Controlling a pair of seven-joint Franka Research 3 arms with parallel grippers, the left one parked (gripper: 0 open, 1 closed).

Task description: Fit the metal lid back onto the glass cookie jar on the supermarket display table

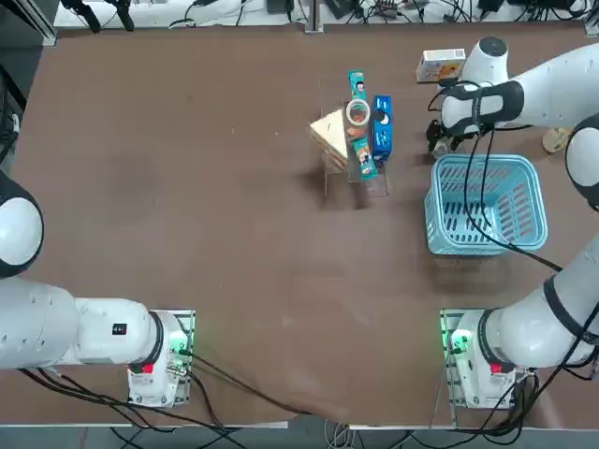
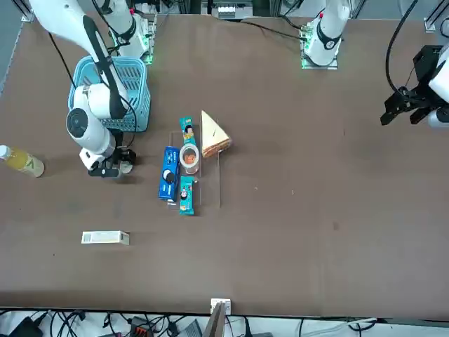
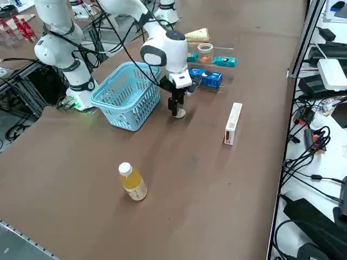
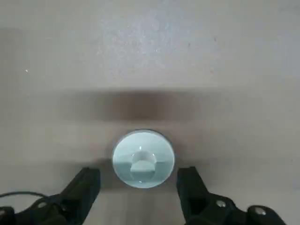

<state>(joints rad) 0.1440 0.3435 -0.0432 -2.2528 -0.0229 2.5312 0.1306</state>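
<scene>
Just past the blue basket (image 1: pixel 487 204), the metal lid (image 4: pixel 143 159) was left lying on the supermarket display table (image 1: pixel 234 234), with the right gripper (image 4: pixel 138 180) parked right over it, fingers spread wide, nothing gripped. The open glass cookie jar (image 2: pixel 189 156) was seen between snack packs.

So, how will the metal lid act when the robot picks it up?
The metal lid looks stiff, so it probably won't bend. Its shiny surface may be slippery. Lying flat on the table, it seems unlikely to roll if pushed.
</scene>
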